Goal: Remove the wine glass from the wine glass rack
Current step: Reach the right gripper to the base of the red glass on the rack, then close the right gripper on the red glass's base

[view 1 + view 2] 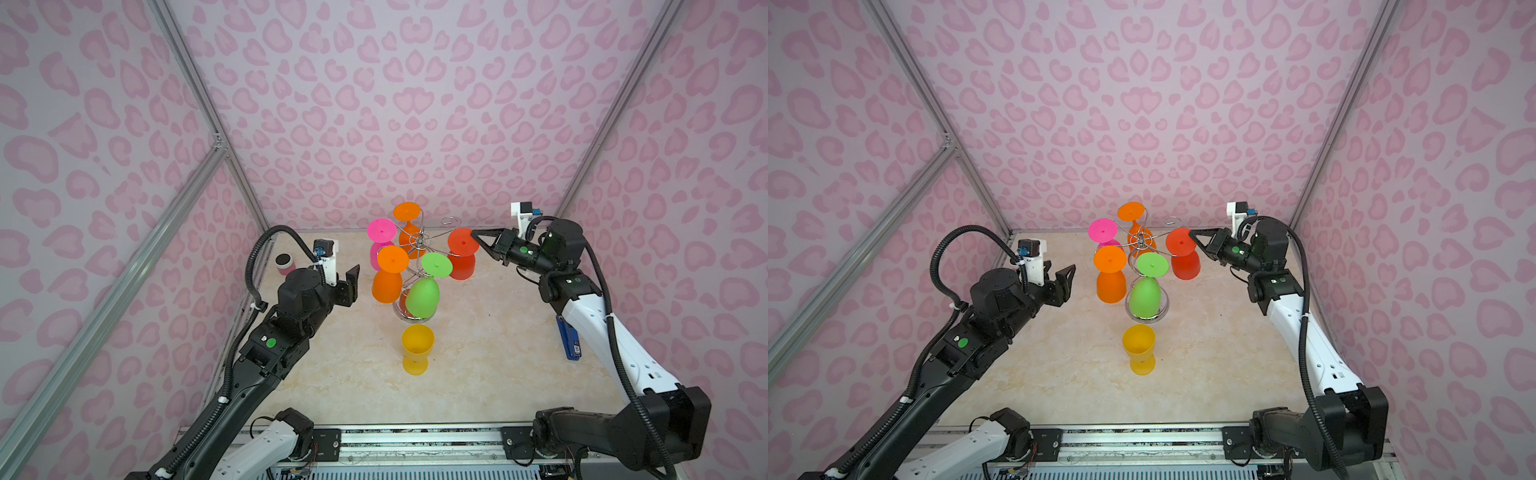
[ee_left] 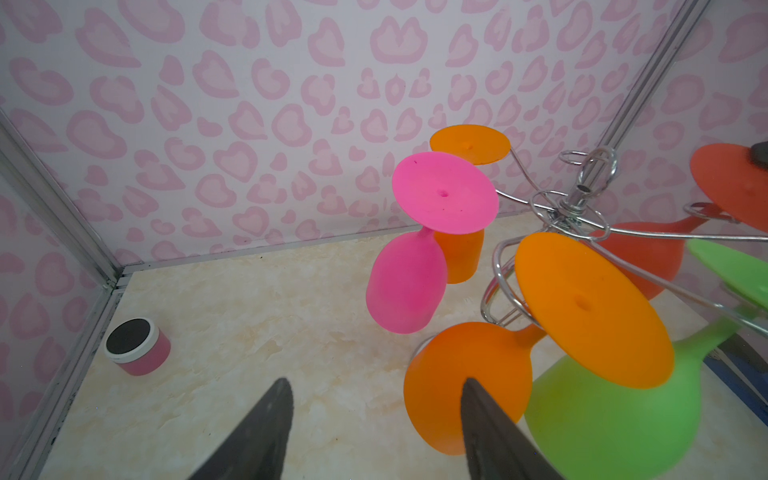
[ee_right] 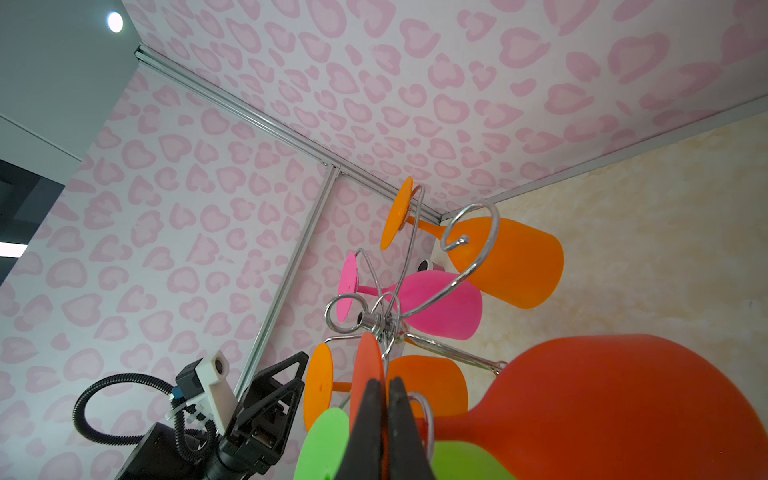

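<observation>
The chrome wine glass rack (image 1: 420, 241) (image 1: 1142, 240) stands at the back middle of the table with several coloured glasses hanging upside down from it. A red wine glass (image 1: 462, 253) (image 1: 1183, 259) (image 3: 602, 407) hangs on its right side. My right gripper (image 1: 473, 235) (image 1: 1192, 233) (image 3: 384, 384) is shut on the rim of that glass's round foot, pinching the thin disc between both fingers. My left gripper (image 1: 353, 282) (image 1: 1065, 276) (image 2: 376, 384) is open and holds nothing, just left of the nearer orange glass (image 2: 465, 386).
Pink (image 1: 381, 230), two orange (image 1: 392, 259) and green (image 1: 423, 295) glasses also hang on the rack. A yellow glass (image 1: 417, 347) stands upright in front of it. A pink jar (image 1: 284, 264) sits at the back left, a blue object (image 1: 569, 338) by the right arm.
</observation>
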